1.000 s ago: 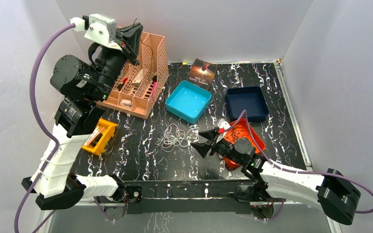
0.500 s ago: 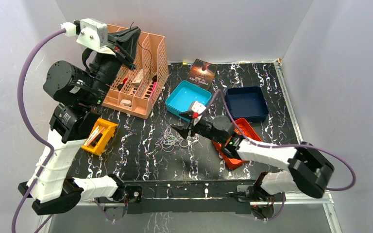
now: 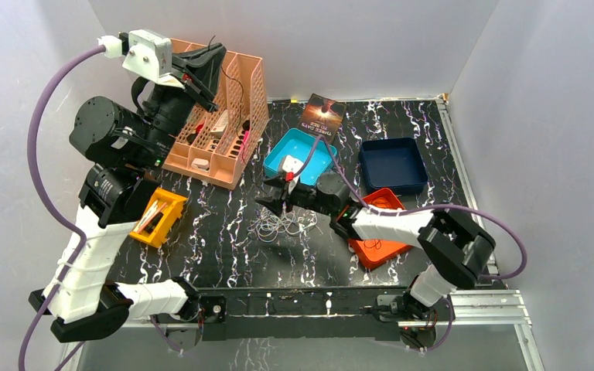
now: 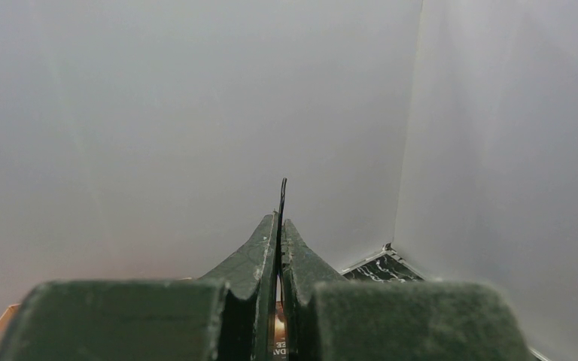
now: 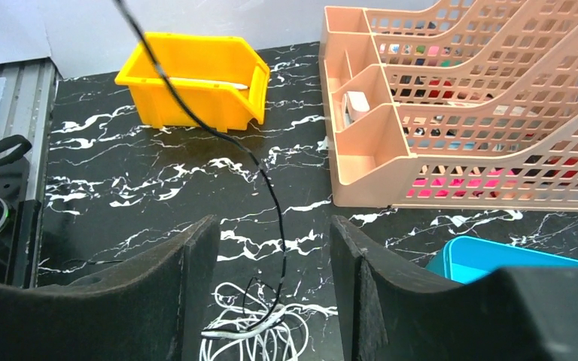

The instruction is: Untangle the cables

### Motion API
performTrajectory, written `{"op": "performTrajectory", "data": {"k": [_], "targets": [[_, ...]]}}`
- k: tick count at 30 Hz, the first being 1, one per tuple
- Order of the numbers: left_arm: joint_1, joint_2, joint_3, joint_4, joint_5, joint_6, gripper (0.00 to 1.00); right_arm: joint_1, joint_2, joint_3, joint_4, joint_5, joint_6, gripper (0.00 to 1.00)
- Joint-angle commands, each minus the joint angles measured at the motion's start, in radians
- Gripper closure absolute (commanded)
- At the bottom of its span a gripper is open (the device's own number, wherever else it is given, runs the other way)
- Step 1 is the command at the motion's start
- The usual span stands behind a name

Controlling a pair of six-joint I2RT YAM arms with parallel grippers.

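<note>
One dark cable (image 4: 281,197) held taut above the rest
Top: cables (image 3: 274,222) lie mid-table, seven o'clock of the teal tray (image 3: 319,175). Left wrist: left claw (image 4: 279,223) pinches the dark cable, keeping it tense. Right wrist: right claw (image 5: 271,235), spread, straddles it, likely to part it from the white loops.

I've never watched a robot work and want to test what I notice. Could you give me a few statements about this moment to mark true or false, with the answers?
1. The left tool is shut on a thin dark cable and held high. True.
2. The right tool is clamped on the white cables. False: it hangs open above them, gripping nothing.
3. The white cables lie inside the teal tray. False: they lie on the table, nearer the arms than the tray.
4. The dark cable runs down into the white cables. True.
</note>
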Motion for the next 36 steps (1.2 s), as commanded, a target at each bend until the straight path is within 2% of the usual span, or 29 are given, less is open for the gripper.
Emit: {"op": "performTrajectory", "data": {"k": [1,8,11,14,17,20,24,29,32,36], "targets": [[0.003,-0.034,0.012,0.019,0.008,-0.01,1.0,-0.016,0.062,0.081,0.079,-0.036,0.023,0.39],[0.003,-0.071,-0.023,0.005,-0.019,-0.017,1.0,-0.037,0.084,0.113,0.061,0.006,0.074,0.72],[0.003,-0.115,-0.094,-0.003,-0.062,-0.039,1.0,-0.045,0.027,0.111,-0.027,0.064,0.083,0.85],[0.003,-0.174,-0.216,-0.01,-0.114,-0.086,1.0,-0.045,-0.08,0.093,-0.124,0.132,0.1,0.94],[0.003,-0.243,-0.364,-0.025,-0.161,-0.17,1.0,-0.046,-0.193,0.06,-0.185,0.198,0.139,1.0],[0.003,-0.302,-0.539,-0.018,-0.156,-0.302,1.0,-0.045,-0.3,0.029,-0.229,0.233,0.195,1.0],[0.003,-0.343,-0.686,-0.028,-0.146,-0.416,1.0,-0.045,-0.384,0.025,-0.276,0.243,0.237,1.0],[0.003,-0.408,-0.827,-0.023,-0.202,-0.475,0.78,-0.045,-0.451,0.088,-0.427,0.303,0.247,1.0],[0.003,-0.42,-0.856,-0.038,-0.225,-0.482,0.63,-0.045,-0.454,0.157,-0.537,0.355,0.256,1.0],[0.003,-0.426,-0.894,-0.043,-0.228,-0.497,0.46,-0.045,-0.459,0.21,-0.58,0.425,0.254,1.0]]}}
